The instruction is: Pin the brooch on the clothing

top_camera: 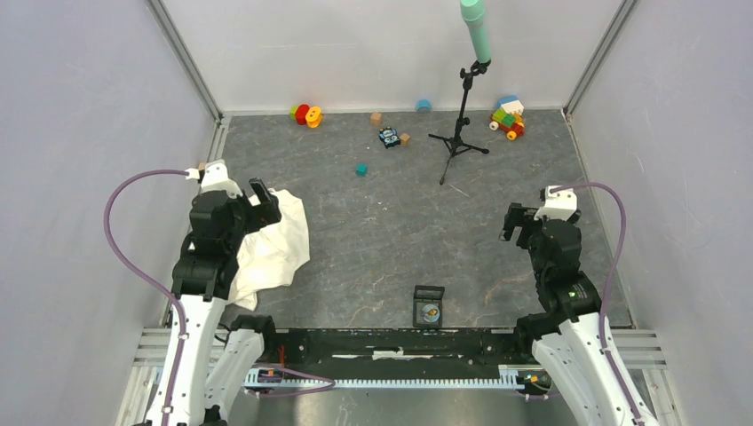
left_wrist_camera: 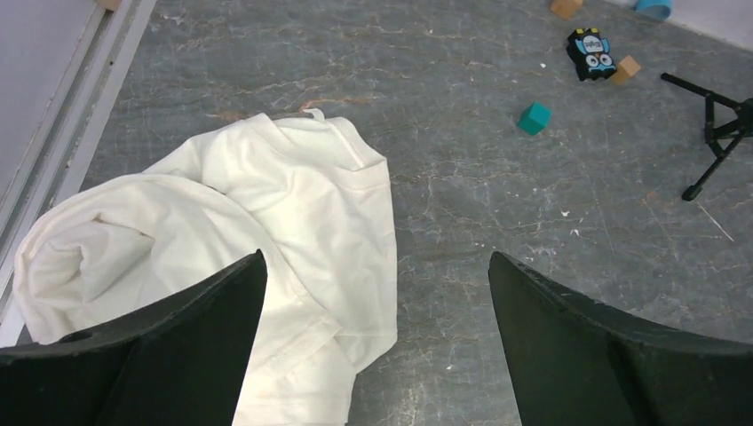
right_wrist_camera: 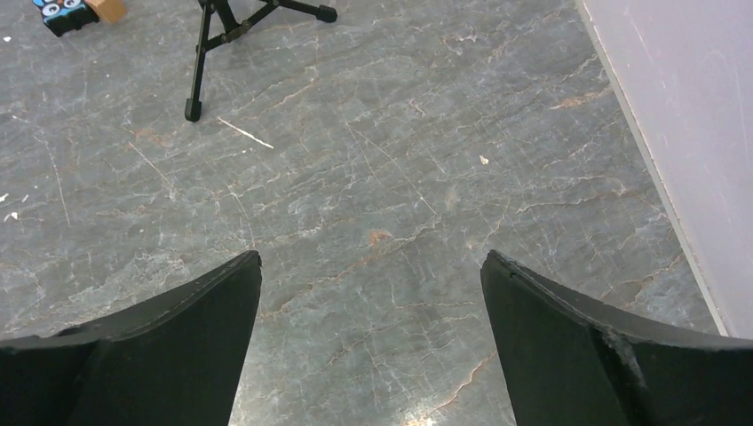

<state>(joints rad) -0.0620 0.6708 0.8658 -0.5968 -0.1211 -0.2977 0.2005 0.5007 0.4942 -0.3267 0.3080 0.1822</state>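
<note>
Brooch (top_camera: 430, 311) looks tiny, rigid, light (pinch its rim); clothing (left_wrist_camera: 302, 204) lies crumpled on the table (top_camera: 373, 240), soft, limp. Left hand (left_wrist_camera: 377, 266) and right hand (right_wrist_camera: 371, 262) gape wide, empty.

- Clothing (top_camera: 282, 248): white, crumpled into a loose heap at the left of the table (top_camera: 382, 231), one end rolled up (cloth folded over itself).
- Brooch (top_camera: 430, 311): tiny round disc, bluish centre, golden rim, set in a black square holder (top_camera: 429, 291) at the near edge, well apart from the clothing.
</note>
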